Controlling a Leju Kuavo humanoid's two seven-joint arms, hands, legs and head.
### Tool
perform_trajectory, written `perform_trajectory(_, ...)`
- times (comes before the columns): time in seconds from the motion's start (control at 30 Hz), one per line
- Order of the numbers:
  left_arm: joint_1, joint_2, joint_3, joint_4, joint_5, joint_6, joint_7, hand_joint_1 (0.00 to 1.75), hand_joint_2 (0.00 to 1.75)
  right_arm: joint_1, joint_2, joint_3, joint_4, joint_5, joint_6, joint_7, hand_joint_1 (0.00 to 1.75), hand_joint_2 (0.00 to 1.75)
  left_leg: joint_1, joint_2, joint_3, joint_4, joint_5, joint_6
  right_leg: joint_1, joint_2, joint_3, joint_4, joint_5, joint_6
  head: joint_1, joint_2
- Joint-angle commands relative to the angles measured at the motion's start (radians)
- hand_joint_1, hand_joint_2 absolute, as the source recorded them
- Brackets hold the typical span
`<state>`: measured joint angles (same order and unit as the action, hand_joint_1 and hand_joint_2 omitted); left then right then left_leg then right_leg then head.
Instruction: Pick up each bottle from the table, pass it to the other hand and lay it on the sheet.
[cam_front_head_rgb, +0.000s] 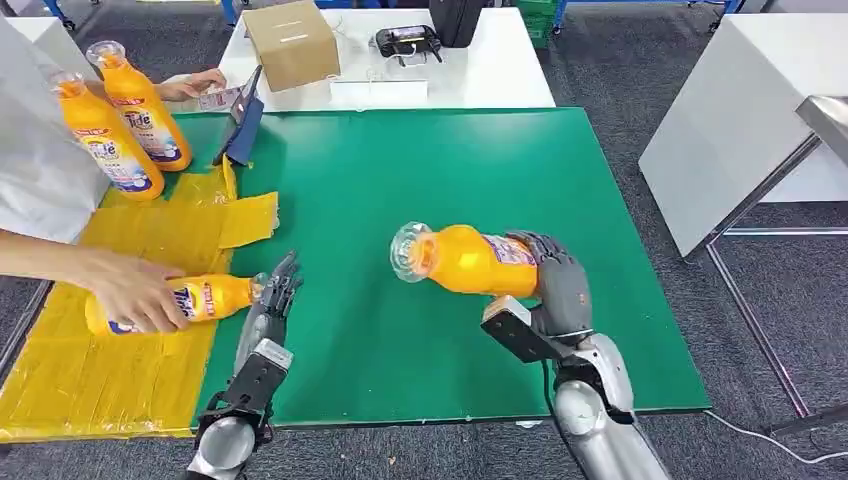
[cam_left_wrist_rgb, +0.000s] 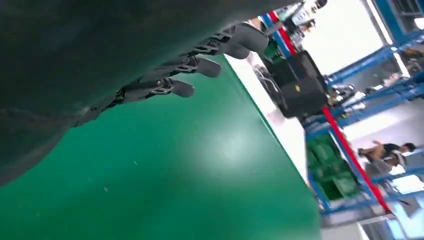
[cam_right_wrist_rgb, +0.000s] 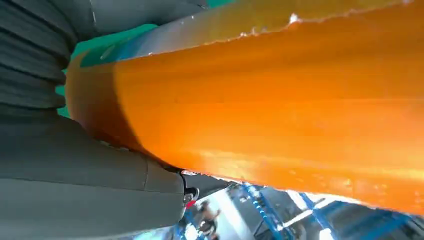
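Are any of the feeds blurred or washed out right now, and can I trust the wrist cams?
Head view: sharp, evenly lit. Left wrist view: soft, glare patch on the green mat, background windows blown out, left robot hand dark. Right wrist view: too close, the orange bottle blurred with streaky highlights against the right robot hand.

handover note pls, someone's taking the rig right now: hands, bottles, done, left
Right hand: grips an orange plastic detergent bottle on its side above the green mat, clear cap toward the left hand.
Left hand: holds nothing, fingers apart, well above the mat by the yellow sheet.
Done: one orange bottle lies on the sheet under a person's hand; two more orange bottles stand at its far end.
Left: pass the held bottle to the left hand, lay it on the sheet.
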<state>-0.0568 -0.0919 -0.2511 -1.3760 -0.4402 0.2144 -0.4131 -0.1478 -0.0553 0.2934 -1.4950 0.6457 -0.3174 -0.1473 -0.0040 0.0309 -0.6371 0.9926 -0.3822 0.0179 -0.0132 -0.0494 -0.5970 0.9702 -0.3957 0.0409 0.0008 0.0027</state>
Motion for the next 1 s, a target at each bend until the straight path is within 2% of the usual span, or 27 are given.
perform_trajectory(0.03,-0.056,0.022,-0.115,0.045,0.033,-0.02,-0.006,0.0,0.0,-0.121,0.14,0.029,0.091,-0.246,0.051,-0.051,1.75,1.75,0.0,0.0,0.001,0.0,-0.001,-0.001,0.0,0.005,0.001,0.0,-0.001,-0.001,0.0,0.0)
perform_trajectory(0.27,-0.078,0.027,-0.168,0.024,0.057,0.008,-0.027,0.0,0.0,-0.193,0.203,0.093,0.276,-0.426,0.154,-0.059,1.75,1.75,0.0,0.0,0.003,0.0,-0.002,-0.002,0.0,0.006,0.002,-0.001,-0.001,-0.001,0.0,0.0)
perform_trajectory(0.43,-0.083,0.044,-0.193,-0.007,0.039,0.076,-0.032,0.0,0.0,-0.212,0.245,0.185,0.427,-0.482,0.19,-0.086,1.75,1.75,0.001,0.001,0.004,0.0,-0.003,-0.002,0.001,0.007,0.003,-0.001,-0.001,-0.002,0.0,0.0)
perform_trajectory(0.47,-0.083,0.047,-0.198,-0.008,0.032,0.089,-0.031,0.0,1.75,-0.215,0.248,0.207,0.447,-0.491,0.203,-0.084,1.75,1.75,0.001,0.001,0.003,0.0,-0.002,-0.001,0.001,0.006,0.002,-0.001,-0.001,-0.001,0.0,0.0)
perform_trajectory(0.63,-0.083,0.06,-0.218,-0.029,0.006,0.134,-0.042,0.0,1.75,-0.214,0.275,0.285,0.518,-0.501,0.215,-0.092,1.75,1.75,0.002,0.0,0.005,0.0,-0.003,-0.002,0.001,0.007,0.005,-0.001,-0.002,-0.002,0.0,0.0)
perform_trajectory(0.7,-0.092,0.063,-0.236,-0.029,-0.024,0.151,-0.037,0.0,1.75,-0.214,0.282,0.319,0.552,-0.505,0.224,-0.094,1.75,1.75,0.001,0.0,0.001,0.0,-0.002,-0.001,0.001,0.004,0.001,-0.001,-0.001,-0.002,0.0,0.0)
perform_trajectory(1.0,-0.109,0.064,-0.261,-0.002,-0.031,0.154,-0.027,0.0,1.75,-0.219,0.283,0.368,0.578,-0.477,0.207,-0.09,1.75,1.75,0.001,-0.003,0.003,0.0,-0.003,-0.002,0.0,0.003,0.003,0.0,-0.003,-0.002,0.0,0.0)
